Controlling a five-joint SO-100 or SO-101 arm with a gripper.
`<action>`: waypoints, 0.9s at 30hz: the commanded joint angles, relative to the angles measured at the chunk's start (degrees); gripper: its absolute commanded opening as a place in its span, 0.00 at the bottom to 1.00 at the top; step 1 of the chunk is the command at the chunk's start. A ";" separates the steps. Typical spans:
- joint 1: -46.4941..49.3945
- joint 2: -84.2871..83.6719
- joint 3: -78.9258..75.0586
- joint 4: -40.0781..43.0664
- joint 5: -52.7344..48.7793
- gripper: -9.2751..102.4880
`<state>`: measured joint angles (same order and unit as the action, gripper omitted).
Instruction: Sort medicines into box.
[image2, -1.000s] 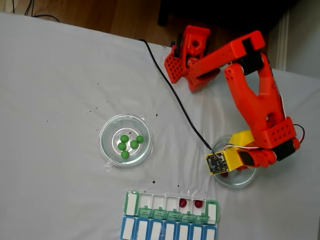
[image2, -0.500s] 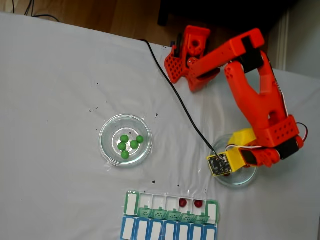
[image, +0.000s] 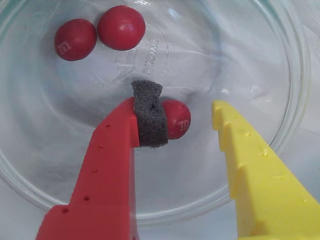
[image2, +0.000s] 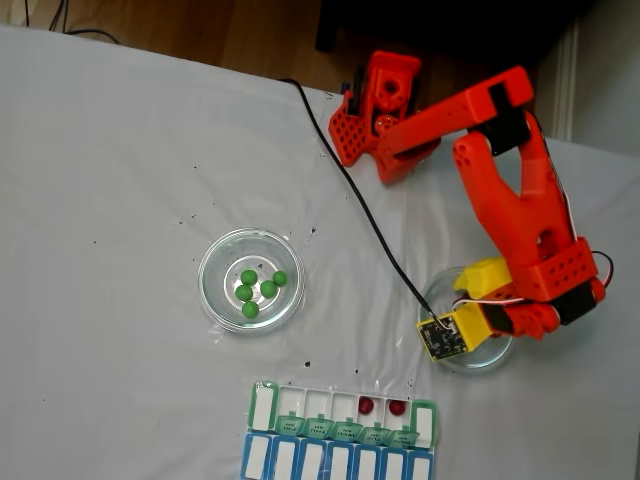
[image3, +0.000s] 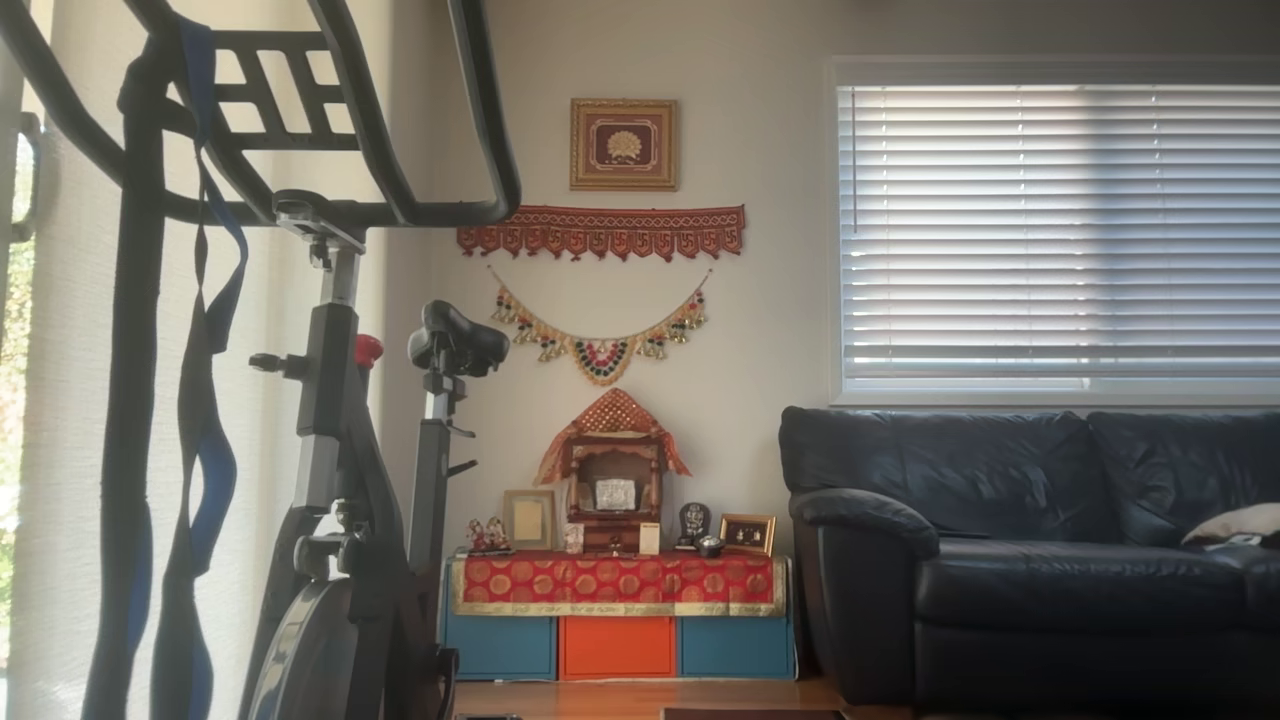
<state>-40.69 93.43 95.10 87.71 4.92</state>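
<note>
Inside the glass dish (image: 280, 125), my gripper (image: 182, 117) stands apart around a red ball (image: 177, 120); I should centre it before closing gently, lest it squirt sideways.

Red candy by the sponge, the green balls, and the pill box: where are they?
Red ball (image: 178, 119): wrist view, its visible right half.
Green balls (image2: 268, 288): fixed view, one ball's middle.
Pill box (image2: 319, 403): fixed view, an empty white compartment.
</note>
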 joint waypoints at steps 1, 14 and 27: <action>-1.76 0.70 -3.43 -0.18 1.67 0.24; -1.14 -1.14 -4.39 -0.97 5.36 0.26; 1.58 -4.66 -10.20 4.57 2.37 0.24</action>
<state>-39.38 87.45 88.42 90.97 8.26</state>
